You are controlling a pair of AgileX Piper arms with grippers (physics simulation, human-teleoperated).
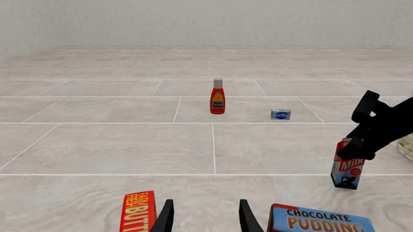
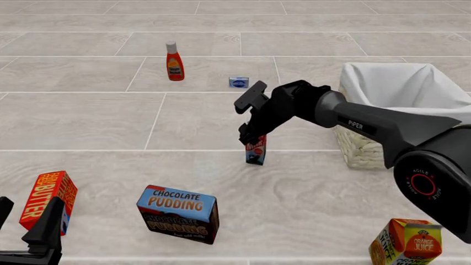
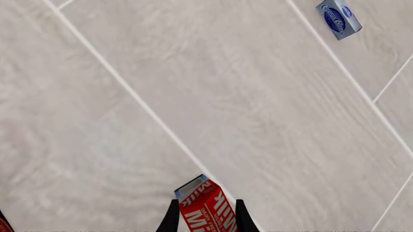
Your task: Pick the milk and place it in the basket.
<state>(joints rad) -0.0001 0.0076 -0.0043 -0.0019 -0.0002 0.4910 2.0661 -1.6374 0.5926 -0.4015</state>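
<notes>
The milk (image 2: 256,152), a slim red carton with a dark lower part, stands upright on the tiled surface just left of the basket (image 2: 360,148), a pale wicker one with white lining. My right gripper (image 2: 249,138) reaches down over the carton's top. In the right wrist view its fingers (image 3: 171,215) press against both sides of the milk (image 3: 206,210). The left wrist view shows the milk (image 1: 347,170) under the right gripper (image 1: 353,151). My left gripper (image 1: 205,205) stays low at the near left, open and holding nothing, also visible in the front view (image 2: 28,214).
A butter box (image 2: 48,199) and a chocolate pudding box (image 2: 178,212) flank the left gripper. An orange juice carton (image 2: 406,243) stands near right. Farther off are a ketchup bottle (image 2: 174,62) and a small blue-and-white box (image 2: 239,82).
</notes>
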